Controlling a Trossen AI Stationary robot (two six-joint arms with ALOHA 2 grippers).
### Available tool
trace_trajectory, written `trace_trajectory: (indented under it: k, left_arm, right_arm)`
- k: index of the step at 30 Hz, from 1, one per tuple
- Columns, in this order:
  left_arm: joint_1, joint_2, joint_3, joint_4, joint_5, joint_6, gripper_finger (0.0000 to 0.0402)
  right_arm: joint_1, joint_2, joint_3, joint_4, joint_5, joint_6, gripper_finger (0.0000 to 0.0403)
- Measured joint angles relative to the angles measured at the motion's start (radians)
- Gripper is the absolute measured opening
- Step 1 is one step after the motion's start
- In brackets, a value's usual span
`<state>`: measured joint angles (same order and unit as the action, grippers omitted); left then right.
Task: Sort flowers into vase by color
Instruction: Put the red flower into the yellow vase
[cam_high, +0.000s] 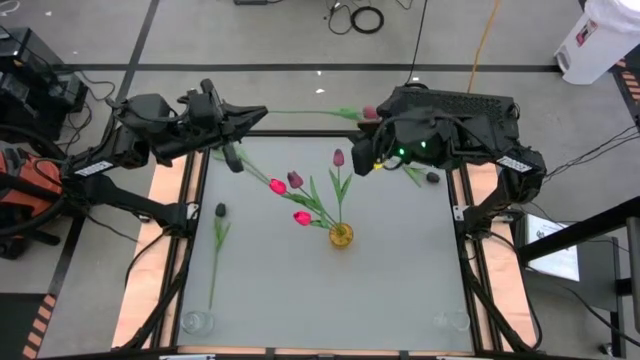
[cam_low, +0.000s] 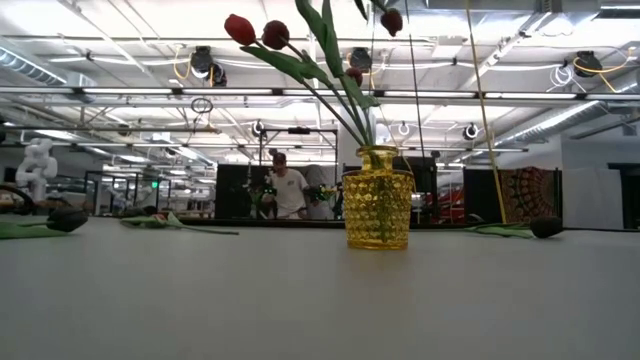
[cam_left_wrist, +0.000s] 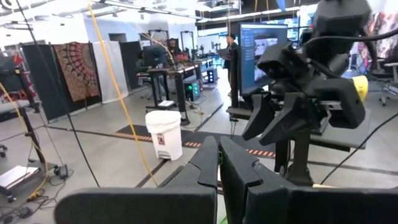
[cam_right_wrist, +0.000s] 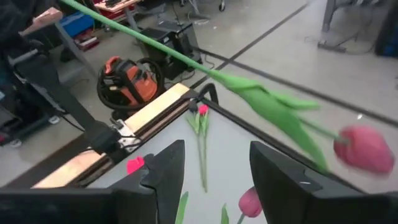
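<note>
Jaws: left gripper (cam_high: 262, 113) clamps stem of pink tulip (cam_high: 369, 113) at far edge; right gripper (cam_right_wrist: 214, 165) parted under it. Risk: mistimed handover drops tulip off counter (cam_high: 300, 290), short of vase (cam_high: 341, 236).

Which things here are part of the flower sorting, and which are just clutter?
Job:
- yellow vase, holding tulips
- pink tulip, held by shut left gripper
- open right gripper
- loose dark tulips

Clutter:
- white bin
- orange vacuum
- cable coil
</note>
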<state>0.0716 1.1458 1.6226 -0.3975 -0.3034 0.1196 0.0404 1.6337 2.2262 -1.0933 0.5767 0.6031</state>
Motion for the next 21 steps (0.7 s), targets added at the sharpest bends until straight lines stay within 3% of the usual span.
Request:
trace_trajectory:
  k: [4, 7, 16, 21]
  left_arm:
    - [0.000, 0.000, 0.000, -0.005, 0.013, 0.001, 0.0002]
    - [0.000, 0.000, 0.000, -0.006, 0.023, 0.001, 0.0002]
    - [0.000, 0.000, 0.000, -0.009, 0.047, -0.001, 0.0002]
    - [0.000, 0.000, 0.000, -0.009, 0.047, -0.002, 0.0002]
  right_arm:
    - [0.063, -0.009, -0.045, -0.011, 0.150, -0.013, 0.0176]
    - [0.088, -0.055, -0.106, -0.017, 0.199, -0.020, 0.0176]
    - [0.112, -0.356, -0.357, 0.012, 0.210, -0.062, 0.0176]
    - [0.112, -0.555, -0.630, 0.226, 0.185, -0.069, 0.0176]
